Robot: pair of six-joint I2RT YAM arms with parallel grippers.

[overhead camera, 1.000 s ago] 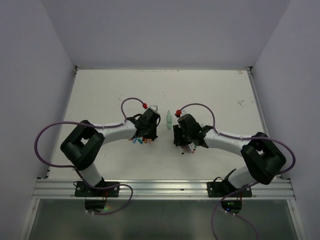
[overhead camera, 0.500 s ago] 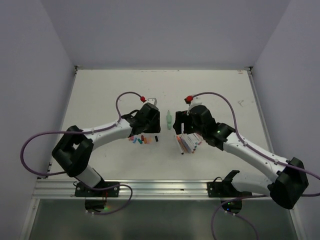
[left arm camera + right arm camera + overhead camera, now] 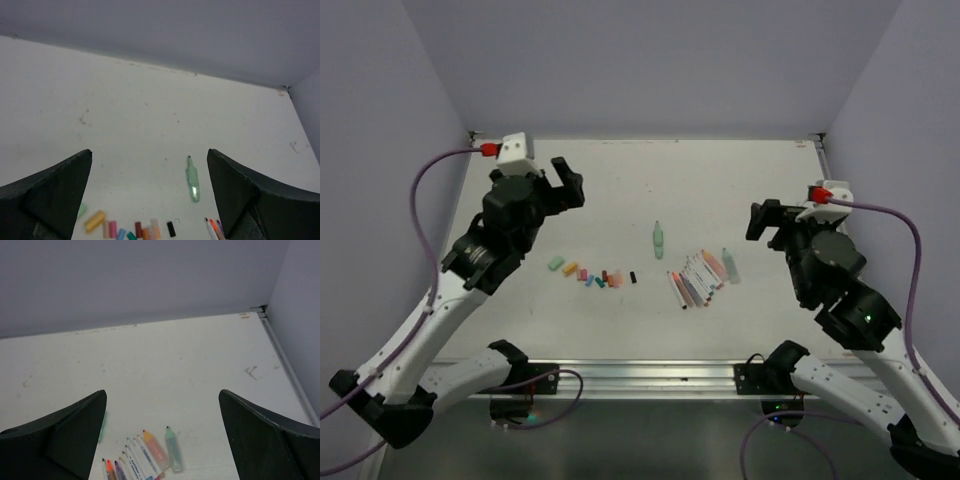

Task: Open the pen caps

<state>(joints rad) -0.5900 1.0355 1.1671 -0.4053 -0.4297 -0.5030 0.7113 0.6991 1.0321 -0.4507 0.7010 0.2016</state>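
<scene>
Now backed off from mid-frame, out to both sides.
Left gripper point(image 3: 148, 155), right gripper point(image 3: 162, 392) spread wide, holding nothing; caps point(image 3: 592, 274) and pens point(image 3: 697, 277) uncovered.

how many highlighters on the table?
3. The pale green highlighter lies alone in the middle; the orange highlighter and the mint highlighter lie side by side at the right end of the row of thin pens. None looks hidden.
</scene>
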